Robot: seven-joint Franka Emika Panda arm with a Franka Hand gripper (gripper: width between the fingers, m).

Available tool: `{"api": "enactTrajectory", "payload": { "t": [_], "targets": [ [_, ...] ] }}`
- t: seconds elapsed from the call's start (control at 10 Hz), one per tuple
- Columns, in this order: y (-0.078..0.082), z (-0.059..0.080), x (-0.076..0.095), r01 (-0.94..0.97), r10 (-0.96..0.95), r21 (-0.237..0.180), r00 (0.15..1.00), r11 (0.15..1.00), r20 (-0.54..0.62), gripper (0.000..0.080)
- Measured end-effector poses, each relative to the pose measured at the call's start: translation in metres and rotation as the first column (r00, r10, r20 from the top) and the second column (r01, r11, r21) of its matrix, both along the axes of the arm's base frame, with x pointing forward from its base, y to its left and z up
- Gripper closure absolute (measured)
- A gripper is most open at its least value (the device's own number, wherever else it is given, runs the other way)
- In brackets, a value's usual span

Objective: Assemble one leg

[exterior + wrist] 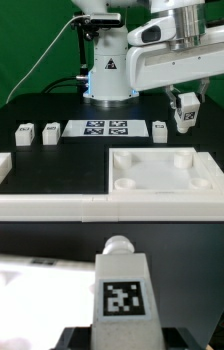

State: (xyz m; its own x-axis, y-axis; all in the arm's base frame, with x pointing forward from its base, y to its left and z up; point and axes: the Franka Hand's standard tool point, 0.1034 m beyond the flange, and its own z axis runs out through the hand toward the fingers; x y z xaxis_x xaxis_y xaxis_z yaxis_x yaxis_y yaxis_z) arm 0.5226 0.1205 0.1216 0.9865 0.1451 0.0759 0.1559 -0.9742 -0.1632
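Observation:
My gripper [185, 113] is shut on one leg [186, 117], a small white block with a black-and-white tag, and holds it in the air above the table at the exterior view's right. In the wrist view the leg [122, 286] stands between my dark fingers [80, 336], tag facing the camera, with a round peg at its far end. The gripper [125, 338] clamps its near end. Three more legs stand on the table: two [24, 133] [49, 131] at the left and one [160, 131] just below and left of the held leg.
The large white tray-like piece with corner sockets [160, 168] lies at the front right. The marker board [97, 127] lies mid-table before the robot base [108, 75]. Another white part [5, 165] is at the front left edge.

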Motion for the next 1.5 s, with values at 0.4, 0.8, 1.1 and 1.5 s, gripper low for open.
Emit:
{"api": "enactTrajectory", "payload": {
  "t": [0.4,0.8,1.1,1.5],
  "targets": [
    [-0.007,0.012,0.039,0.015,-0.015,0.015,0.999,1.000,0.051,0.0507],
    [-0.024,0.004,0.068,0.031,-0.024,-0.016,0.946,0.999,0.324,0.0507],
    [-0.025,0.006,0.103,0.037,-0.037,0.004,0.951,0.999,0.308,0.0507],
    [-0.021,-0.011,0.110,0.047,-0.048,0.010,0.944,0.999,0.328,0.0507]
  ]
}}
